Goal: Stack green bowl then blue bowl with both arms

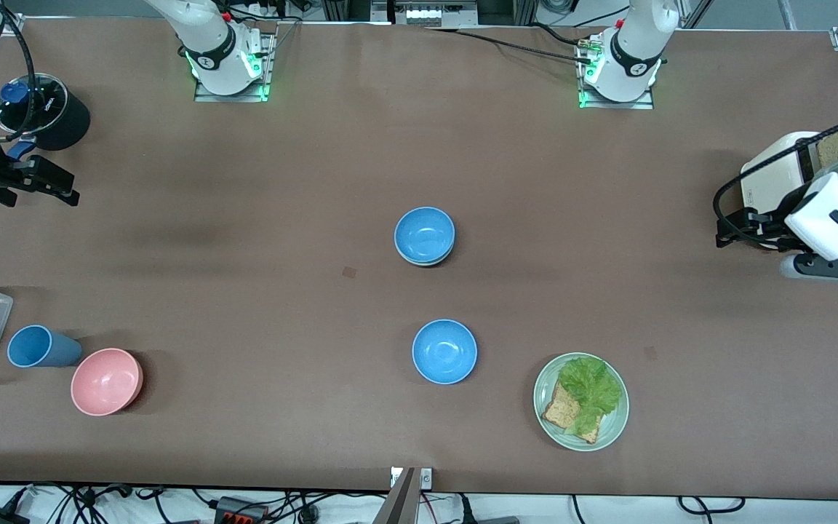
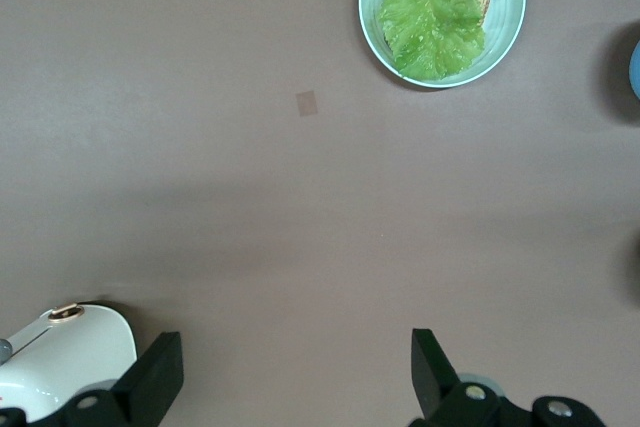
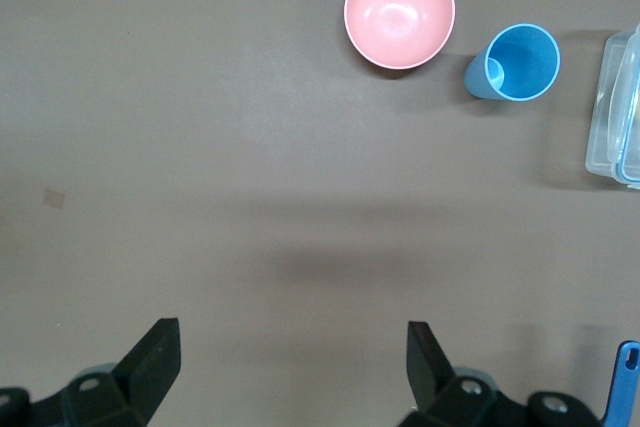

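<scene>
Fingers (image 3: 150,367) of the right gripper (image 3: 290,372) and of the left gripper (image 2: 295,377) are spread and empty, each waiting over its own end of the table. The blue bowl (image 1: 425,233) sits mid-table, apparently nested in the green bowl (image 1: 428,262). A second blue bowl (image 1: 444,351) lies nearer the front camera. Adding it calls for a level rim grasp and a centred release.

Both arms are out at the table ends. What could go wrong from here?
The farther blue bowl sits nested on a pale rim; grabbing it instead of the nearer blue bowl might undo that stack. The lettuce plate lies beside the nearer bowl toward the left arm's end; the open left gripper could clip it reaching in.
</scene>
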Motion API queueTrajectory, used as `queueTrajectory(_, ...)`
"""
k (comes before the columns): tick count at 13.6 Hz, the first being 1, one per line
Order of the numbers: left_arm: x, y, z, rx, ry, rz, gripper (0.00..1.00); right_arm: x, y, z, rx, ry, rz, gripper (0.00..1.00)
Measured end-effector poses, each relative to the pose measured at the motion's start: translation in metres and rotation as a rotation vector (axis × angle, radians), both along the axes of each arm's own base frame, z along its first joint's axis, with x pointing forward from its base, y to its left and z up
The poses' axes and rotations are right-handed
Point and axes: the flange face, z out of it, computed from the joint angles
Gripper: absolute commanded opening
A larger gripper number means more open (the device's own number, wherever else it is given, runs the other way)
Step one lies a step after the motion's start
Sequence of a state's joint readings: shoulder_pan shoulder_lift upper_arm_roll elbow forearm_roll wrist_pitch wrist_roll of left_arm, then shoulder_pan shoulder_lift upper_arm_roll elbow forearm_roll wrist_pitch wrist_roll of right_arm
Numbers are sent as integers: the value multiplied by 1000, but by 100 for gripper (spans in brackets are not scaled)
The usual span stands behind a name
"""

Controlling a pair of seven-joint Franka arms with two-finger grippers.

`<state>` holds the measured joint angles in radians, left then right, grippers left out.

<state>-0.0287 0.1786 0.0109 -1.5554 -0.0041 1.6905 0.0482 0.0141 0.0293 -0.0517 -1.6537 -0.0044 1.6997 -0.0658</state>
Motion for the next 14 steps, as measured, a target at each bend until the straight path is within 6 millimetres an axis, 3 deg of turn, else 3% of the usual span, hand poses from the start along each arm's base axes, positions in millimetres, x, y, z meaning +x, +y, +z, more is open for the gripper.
queueTrajectory(5,-16,1,0,-1,4,0,100,0,0,0,0,1,-1,100)
queueTrajectory(14,-17,-6,0,-2,3,-12,100,-3,-2,-3,1,29,-4,100)
